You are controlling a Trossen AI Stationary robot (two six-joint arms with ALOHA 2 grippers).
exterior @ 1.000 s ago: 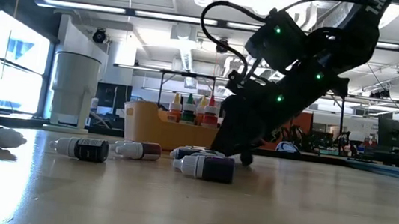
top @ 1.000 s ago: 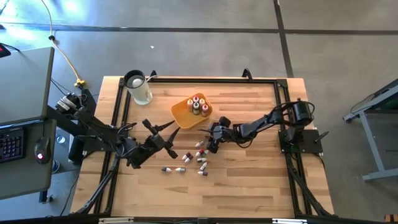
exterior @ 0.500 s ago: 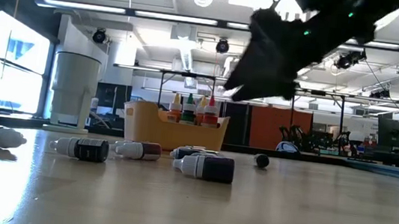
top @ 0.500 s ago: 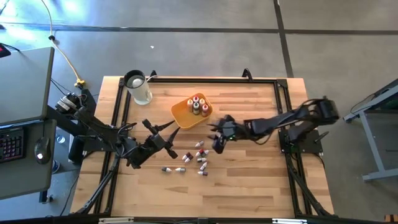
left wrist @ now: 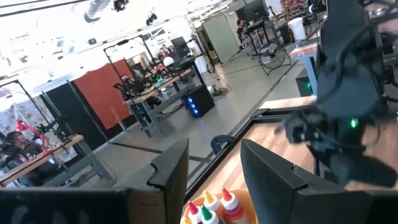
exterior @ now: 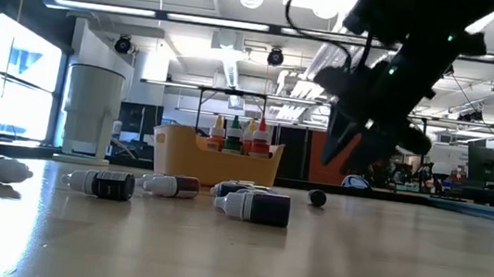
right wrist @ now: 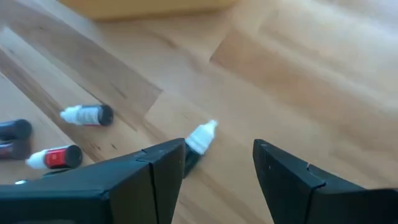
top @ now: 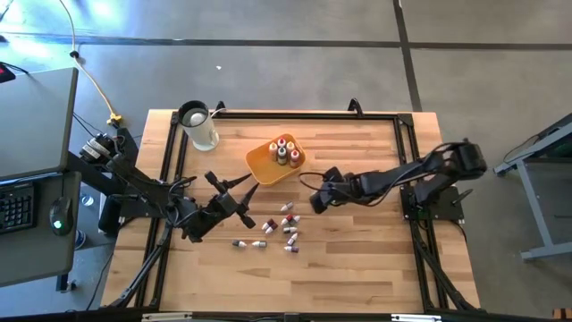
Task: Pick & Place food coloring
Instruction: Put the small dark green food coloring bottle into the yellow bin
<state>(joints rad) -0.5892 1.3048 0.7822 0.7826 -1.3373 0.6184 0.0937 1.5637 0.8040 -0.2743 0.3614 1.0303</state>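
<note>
Your right gripper (top: pixel 315 200) hangs above the table just beside the scattered bottles (top: pixel 277 231), fingers spread and holding nothing — the right wrist view shows a clear gap between them. One bottle with a white cap (right wrist: pixel 200 138) lies on the wood close ahead of those fingers, with several more (right wrist: pixel 87 115) farther off.

Five bottles (top: pixel 284 150) already stand upright in the yellow-orange tray (top: pixel 259 163); the rest lie on their sides on the table (top: pixel 357 259), between the two arms.

For a clean pick, I'd turn the wrist so the fingers straddle the bottle across its body, not along it — then come straight down before closing. A round bottle lying flat will likely roll if one finger touches first.

Your left gripper (top: pixel 234 190) waits near the tray's corner, its fingers apart and empty.
</note>
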